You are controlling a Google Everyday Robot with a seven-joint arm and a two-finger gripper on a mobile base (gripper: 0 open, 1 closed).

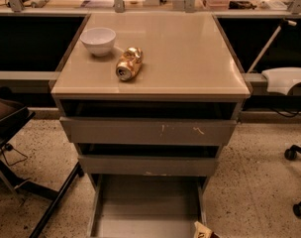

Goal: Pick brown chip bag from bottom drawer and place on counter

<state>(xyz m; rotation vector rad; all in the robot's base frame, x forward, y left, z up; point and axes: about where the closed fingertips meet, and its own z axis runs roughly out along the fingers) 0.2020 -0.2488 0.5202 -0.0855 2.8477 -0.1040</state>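
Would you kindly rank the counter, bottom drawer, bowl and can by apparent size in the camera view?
1. Counter
2. Bottom drawer, cut off by the frame
3. Bowl and can: about alike, not ranked
The gripper is out of view.

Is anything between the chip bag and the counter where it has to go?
Nothing visible. Only a corner of the chip bag shows, at the bottom drawer's right front; the gripper is out of view. On the counter, bowl and can sit left.
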